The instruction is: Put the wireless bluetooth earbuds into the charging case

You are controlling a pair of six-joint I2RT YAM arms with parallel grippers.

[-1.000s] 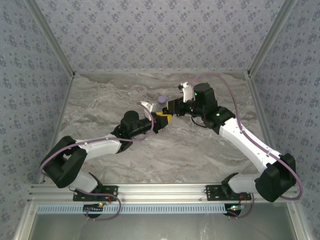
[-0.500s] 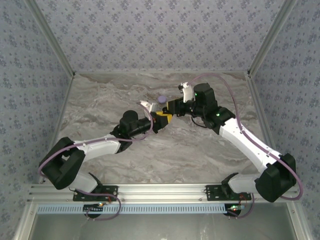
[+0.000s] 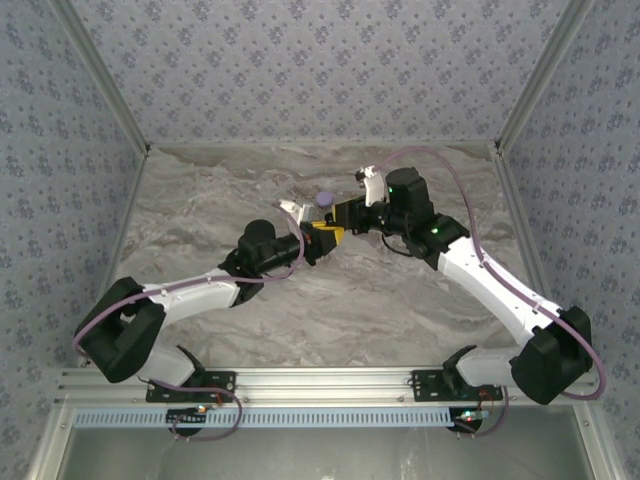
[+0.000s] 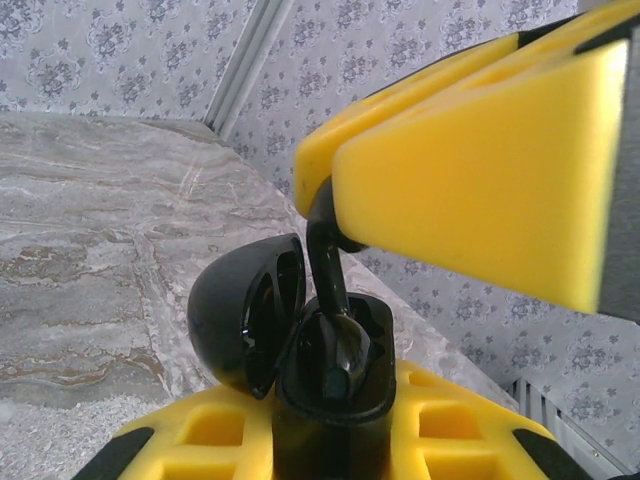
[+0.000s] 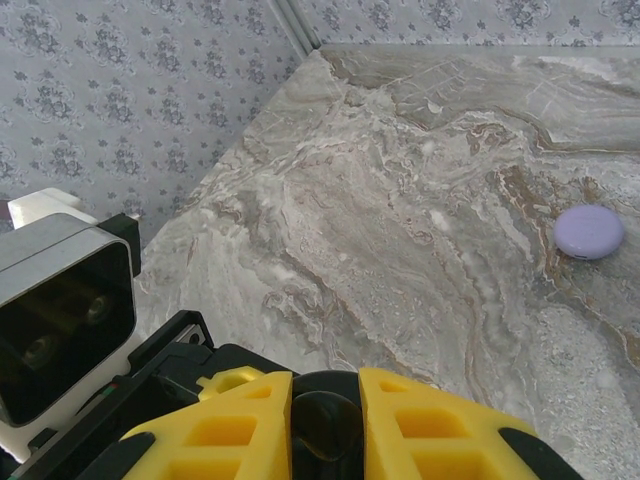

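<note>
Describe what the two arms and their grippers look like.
The left arm and right arm have white links between bulky black joints, with a lilac cable looping along each. The left gripper and right gripper have yellow fingers with square cut-outs on black mounts.

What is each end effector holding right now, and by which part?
The left end effector grips the open charging case by its lower body. The right end effector pinches one earbud by its head, stem down in the case.
</note>
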